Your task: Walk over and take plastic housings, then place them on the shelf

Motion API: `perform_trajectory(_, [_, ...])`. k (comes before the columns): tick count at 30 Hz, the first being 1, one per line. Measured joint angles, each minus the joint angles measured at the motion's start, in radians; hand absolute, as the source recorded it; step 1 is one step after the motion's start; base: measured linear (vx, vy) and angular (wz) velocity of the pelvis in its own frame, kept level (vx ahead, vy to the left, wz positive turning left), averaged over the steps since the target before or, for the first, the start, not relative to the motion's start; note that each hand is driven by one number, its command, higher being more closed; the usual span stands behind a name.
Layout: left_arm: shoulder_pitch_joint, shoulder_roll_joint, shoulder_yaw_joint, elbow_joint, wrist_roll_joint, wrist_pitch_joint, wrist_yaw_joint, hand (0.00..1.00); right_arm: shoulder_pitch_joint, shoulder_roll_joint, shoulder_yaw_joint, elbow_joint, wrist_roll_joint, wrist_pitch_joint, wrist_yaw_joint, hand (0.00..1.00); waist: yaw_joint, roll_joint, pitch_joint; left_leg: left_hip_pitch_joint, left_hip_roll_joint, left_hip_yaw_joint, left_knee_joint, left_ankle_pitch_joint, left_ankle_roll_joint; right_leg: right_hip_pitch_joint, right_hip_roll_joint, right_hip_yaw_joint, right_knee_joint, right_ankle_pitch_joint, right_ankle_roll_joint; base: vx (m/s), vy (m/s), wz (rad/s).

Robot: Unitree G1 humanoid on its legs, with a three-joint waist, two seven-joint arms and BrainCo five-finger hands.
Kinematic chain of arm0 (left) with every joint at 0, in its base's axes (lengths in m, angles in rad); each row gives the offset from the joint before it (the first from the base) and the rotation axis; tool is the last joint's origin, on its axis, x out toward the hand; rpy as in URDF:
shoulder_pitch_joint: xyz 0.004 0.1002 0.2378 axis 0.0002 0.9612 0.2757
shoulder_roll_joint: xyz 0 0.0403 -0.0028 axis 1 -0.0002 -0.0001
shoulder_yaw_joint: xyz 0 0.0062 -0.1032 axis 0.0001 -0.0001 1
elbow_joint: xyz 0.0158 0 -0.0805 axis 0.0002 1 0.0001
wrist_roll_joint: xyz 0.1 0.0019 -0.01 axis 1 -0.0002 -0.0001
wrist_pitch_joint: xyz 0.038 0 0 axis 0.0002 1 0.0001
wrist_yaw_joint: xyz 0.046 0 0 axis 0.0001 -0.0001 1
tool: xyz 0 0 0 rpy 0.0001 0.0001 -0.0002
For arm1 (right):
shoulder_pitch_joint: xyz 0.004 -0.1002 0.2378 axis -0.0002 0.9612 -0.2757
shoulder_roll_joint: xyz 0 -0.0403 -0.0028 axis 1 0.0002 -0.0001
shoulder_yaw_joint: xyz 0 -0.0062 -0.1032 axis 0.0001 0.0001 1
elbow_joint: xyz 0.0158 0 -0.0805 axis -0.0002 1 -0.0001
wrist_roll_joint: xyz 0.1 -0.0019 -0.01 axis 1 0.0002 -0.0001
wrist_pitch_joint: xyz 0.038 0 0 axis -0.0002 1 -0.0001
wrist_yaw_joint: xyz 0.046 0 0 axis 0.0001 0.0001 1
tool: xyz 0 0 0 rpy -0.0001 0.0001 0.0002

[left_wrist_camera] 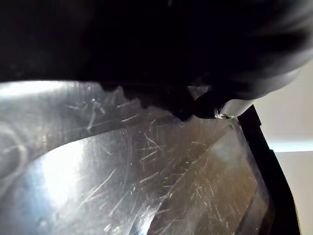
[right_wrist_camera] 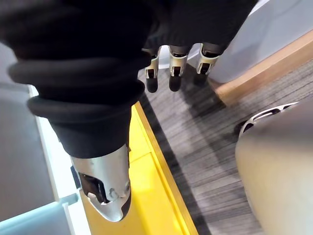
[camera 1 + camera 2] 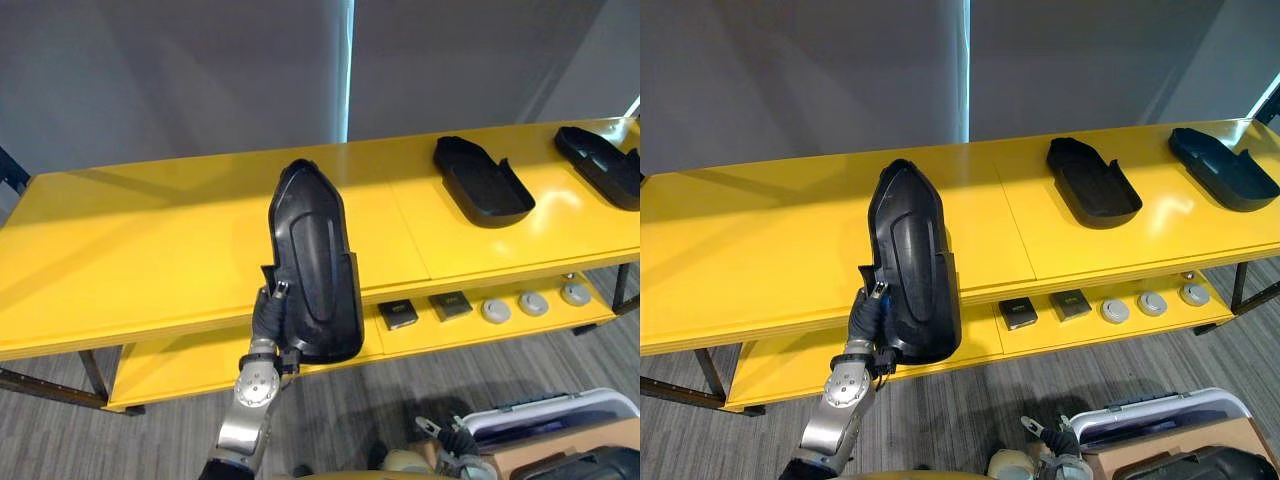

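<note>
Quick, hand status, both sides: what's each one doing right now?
Left hand: shut on the lower end of the black plastic housing.
Right hand: open, fingers relaxed, holding nothing.

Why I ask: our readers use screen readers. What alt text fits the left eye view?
The left robot hand grips a long black plastic housing by its near end, across the front edge of a yellow shelf. Two more housings lie on the top at right; small parts sit on the lower level.

Black housings (image 3: 315,265), yellow shelf (image 3: 130,250), grey floor (image 3: 360,410) with seemingly streaked pattern.
</note>
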Motion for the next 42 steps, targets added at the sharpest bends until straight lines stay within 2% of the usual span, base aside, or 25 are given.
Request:
perform_trajectory(6, [-0.182, 0.014, 0.068, 0.116, 0.043, 0.034, 0.081, 1.0, 0.009, -0.008, 0.023, -0.036, -0.019, 0.0, 0.009, 0.0, -0.046, -0.003, 0.0, -0.011, 0.005, 0.027, -0.081, 0.029, -0.014, -0.008, 0.022, 0.004, -0.093, 0.036, 0.006, -0.19, -0.044, -0.04])
perform_trajectory(12, [-0.308, 0.021, 0.111, 0.227, 0.059, 0.068, 0.118, 1.0, 0.039, -0.025, 0.034, -0.036, -0.05, 0.001, 0.022, 0.0, -0.056, -0.01, -0.002, -0.033, 0.014, 0.038, -0.081, 0.032, -0.019, -0.025, 0.038, 0.023, -0.124, 0.041, 0.013, -0.05, -0.037, -0.14])
perform_trajectory(14, [-0.339, 0.029, 0.146, 0.267, 0.059, 0.072, 0.134, 1.0, 0.042, -0.036, 0.058, -0.037, -0.051, 0.001, 0.025, 0.0, -0.079, -0.01, -0.002, -0.04, 0.016, 0.045, -0.081, 0.032, -0.019, -0.036, 0.041, 0.029, -0.123, 0.041, 0.013, 0.01, -0.019, -0.11])
perform_trajectory(16, [-0.383, 0.034, 0.164, 0.311, 0.059, 0.086, 0.143, 1.0, 0.047, -0.042, 0.067, -0.038, -0.051, 0.001, 0.028, 0.0, -0.081, -0.011, -0.001, -0.053, 0.017, 0.055, -0.081, 0.032, -0.019, -0.052, 0.042, 0.033, -0.122, 0.041, 0.012, 0.03, -0.011, -0.14])
perform_trajectory(19, [-0.433, 0.06, 0.177, 0.363, 0.058, 0.102, 0.153, 1.0, 0.043, -0.042, 0.068, -0.039, -0.052, 0.001, 0.033, 0.0, -0.101, -0.012, -0.001, -0.068, 0.016, 0.059, -0.081, 0.034, -0.022, -0.071, 0.042, 0.041, -0.116, 0.049, 0.012, 0.06, -0.005, -0.05])
perform_trajectory(22, [-0.472, 0.076, 0.205, 0.398, 0.057, 0.112, 0.158, 1.0, 0.048, -0.043, 0.069, -0.041, -0.052, 0.0, 0.039, 0.0, -0.102, -0.016, 0.002, -0.067, 0.014, 0.073, -0.081, 0.041, -0.027, -0.084, 0.041, 0.056, -0.109, 0.091, -0.004, 0.1, -0.001, -0.16])
perform_trajectory(24, [-0.53, 0.086, 0.22, 0.447, 0.055, 0.115, 0.17, 1.0, 0.048, -0.049, 0.075, -0.055, -0.053, 0.0, 0.04, 0.0, -0.101, -0.015, 0.006, -0.084, 0.014, 0.071, -0.081, 0.055, -0.036, -0.107, 0.042, 0.059, -0.097, 0.095, -0.007, 0.11, -0.006, -0.1])
perform_trajectory(26, [-0.591, 0.103, 0.242, 0.478, 0.049, 0.115, 0.171, 1.0, 0.041, -0.053, 0.093, -0.082, -0.053, -0.003, 0.041, 0.0, -0.103, -0.015, 0.022, -0.094, 0.015, 0.072, -0.076, 0.069, -0.023, -0.127, 0.044, 0.064, -0.082, 0.102, -0.024, 0.12, 0.003, -0.09])
perform_trajectory(27, [-0.628, 0.108, 0.246, 0.496, 0.048, 0.117, 0.173, 0.0, 0.037, -0.054, 0.096, -0.085, -0.052, -0.003, 0.04, 0.0, -0.103, -0.014, 0.028, -0.099, 0.014, 0.073, -0.074, 0.071, -0.021, -0.13, 0.044, 0.066, -0.082, 0.101, -0.025, 0.13, 0.022, -0.06])
perform_trajectory(29, [-0.66, 0.119, 0.246, 0.519, 0.048, 0.118, 0.173, 0.0, 0.036, -0.054, 0.098, -0.094, -0.052, -0.003, 0.041, 0.0, -0.102, -0.015, 0.029, -0.1, 0.012, 0.072, -0.073, 0.071, -0.021, -0.138, 0.044, 0.08, -0.079, 0.1, -0.027, 0.1, 0.023, -0.13])
perform_trajectory(33, [-0.735, 0.153, 0.257, 0.548, 0.048, 0.129, 0.175, 0.0, 0.024, -0.054, 0.107, -0.118, -0.051, -0.012, 0.04, 0.0, -0.104, -0.018, 0.07, -0.1, 0.009, 0.059, -0.073, 0.07, -0.022, -0.151, 0.04, 0.092, -0.057, 0.097, -0.028, 0.04, 0.022, -0.04])
perform_trajectory(36, [-0.744, 0.165, 0.286, 0.559, 0.048, 0.13, 0.176, 0.0, 0.015, -0.055, 0.108, -0.119, -0.05, -0.016, 0.04, 0.0, -0.104, -0.019, 0.078, -0.102, 0.006, 0.058, -0.073, 0.066, -0.02, -0.166, 0.036, 0.104, -0.032, 0.074, -0.025, -0.02, 0.006, -0.04])
perform_trajectory(42, [-0.752, 0.182, 0.33, 0.565, 0.045, 0.131, 0.21, 0.0, 0.016, -0.061, 0.11, -0.119, -0.05, -0.024, 0.04, 0.0, -0.103, -0.016, 0.088, -0.103, 0.008, 0.053, -0.075, 0.061, -0.026, -0.178, 0.036, 0.104, -0.011, 0.068, -0.027, -0.05, -0.01, 0.01])
